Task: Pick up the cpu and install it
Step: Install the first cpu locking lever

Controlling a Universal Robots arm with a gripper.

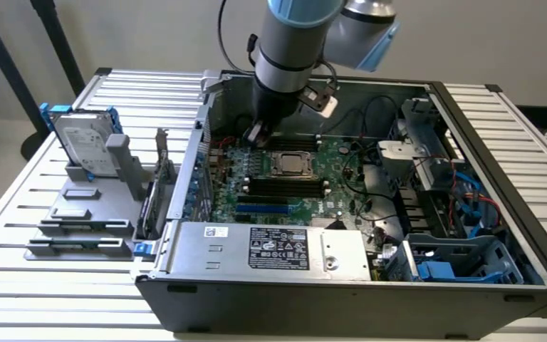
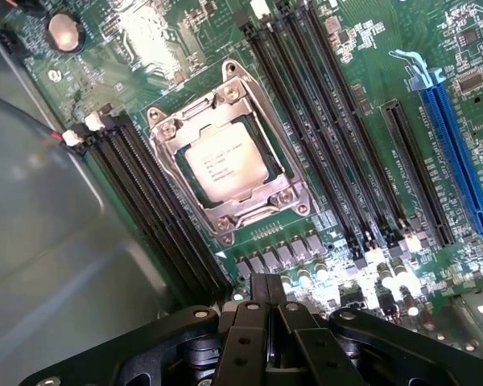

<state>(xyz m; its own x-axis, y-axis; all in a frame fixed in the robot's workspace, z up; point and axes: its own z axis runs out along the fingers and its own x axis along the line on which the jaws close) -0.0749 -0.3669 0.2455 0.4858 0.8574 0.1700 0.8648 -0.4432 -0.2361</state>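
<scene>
The cpu [image 1: 290,163] lies flat in the metal-framed socket [image 2: 171,141] on the green motherboard, its silver top [image 2: 225,162] facing up. My gripper [image 1: 257,132] hangs inside the open computer case, just above the board and a little toward the exterior view's left of the socket. In the wrist view its black fingers [image 2: 267,291] are pressed together with nothing between them. The gripper is shut, holds nothing and stands apart from the cpu.
Black memory slots [image 2: 322,121] flank the socket, and a blue card slot [image 2: 459,153] lies beyond them. The case wall [image 2: 48,265] stands close beside the gripper. A power supply [image 1: 273,248] fills the case front. Outside, a hard drive in a blue frame [image 1: 85,146] stands on a grey holder.
</scene>
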